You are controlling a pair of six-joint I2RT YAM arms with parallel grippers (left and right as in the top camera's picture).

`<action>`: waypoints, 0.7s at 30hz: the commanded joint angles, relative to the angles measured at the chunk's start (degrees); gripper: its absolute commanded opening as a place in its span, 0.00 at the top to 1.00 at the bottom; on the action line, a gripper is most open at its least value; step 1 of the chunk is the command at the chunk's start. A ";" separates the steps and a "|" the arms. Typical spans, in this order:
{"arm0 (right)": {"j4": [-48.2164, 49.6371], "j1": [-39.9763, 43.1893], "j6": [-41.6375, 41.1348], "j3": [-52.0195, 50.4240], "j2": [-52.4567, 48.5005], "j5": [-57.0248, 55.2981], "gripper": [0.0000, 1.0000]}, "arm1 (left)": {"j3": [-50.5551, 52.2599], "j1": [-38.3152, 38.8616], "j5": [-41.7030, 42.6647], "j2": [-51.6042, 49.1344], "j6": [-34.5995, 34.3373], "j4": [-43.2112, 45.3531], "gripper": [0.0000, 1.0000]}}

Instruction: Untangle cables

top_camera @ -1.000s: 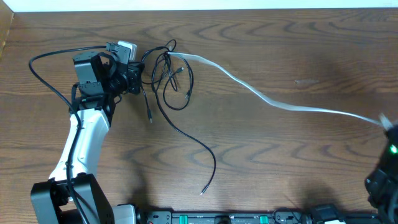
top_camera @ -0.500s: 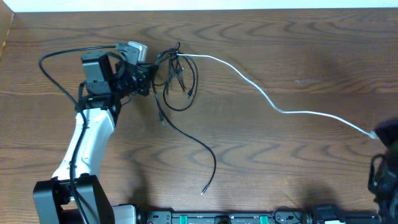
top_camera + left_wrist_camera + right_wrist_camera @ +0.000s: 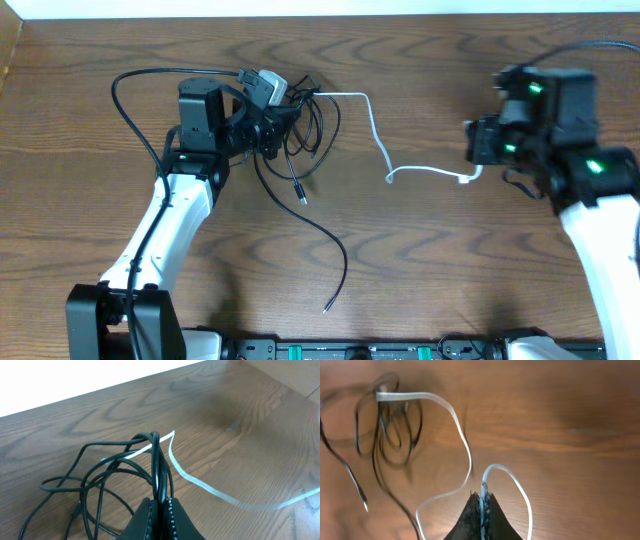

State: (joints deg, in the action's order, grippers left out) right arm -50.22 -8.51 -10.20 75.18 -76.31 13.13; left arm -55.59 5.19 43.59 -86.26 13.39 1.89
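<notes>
Several thin black cables [image 3: 300, 130] form a tangle at the table's upper left. My left gripper [image 3: 284, 121] is shut on a black strand of it; the left wrist view has the fingers [image 3: 161, 502] pinched on that strand with the loops [image 3: 100, 475] spread beyond. One black cable [image 3: 338, 250] trails down to a loose end near the front. A white cable [image 3: 385, 150] leaves the tangle and runs slack and bent to the right. My right gripper [image 3: 477, 173] is shut on its far end; its jaws [image 3: 482, 496] clamp the white cable [image 3: 465, 445], with the black tangle [image 3: 390, 435] far off.
The left arm's own thick black cord [image 3: 125, 95] loops out over the table's left side. A white strip [image 3: 320, 8] borders the table's far edge. A black rail with green parts [image 3: 360, 350] lies along the front edge.
The left gripper has carried the black bundle to the right. The right arm has swung in from the lower right to mid right, and the formerly stretched white cable now hangs slack and bent.
</notes>
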 commanded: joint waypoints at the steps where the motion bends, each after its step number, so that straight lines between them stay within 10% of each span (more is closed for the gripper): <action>1: 1.81 -3.30 10.56 0.50 -4.70 7.08 0.99 | -0.13 0.42 1.01 2.93 -1.49 -0.02 0.93; 9: 11.15 -12.44 14.21 0.50 -11.21 -0.09 0.99 | -0.13 0.68 1.01 5.53 -3.19 -6.01 0.93; 16: 16.35 -16.17 18.03 0.50 -15.98 -2.75 0.13 | -0.13 0.68 0.98 7.15 -2.99 -9.20 0.93; 21: 18.60 -16.33 18.05 0.50 -18.95 -3.37 0.03 | -0.13 0.68 0.98 7.85 -2.97 -11.87 0.93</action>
State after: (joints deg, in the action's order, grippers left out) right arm -32.58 -24.64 6.59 75.18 -93.54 11.16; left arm -55.59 5.69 43.62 -79.99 10.50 -8.64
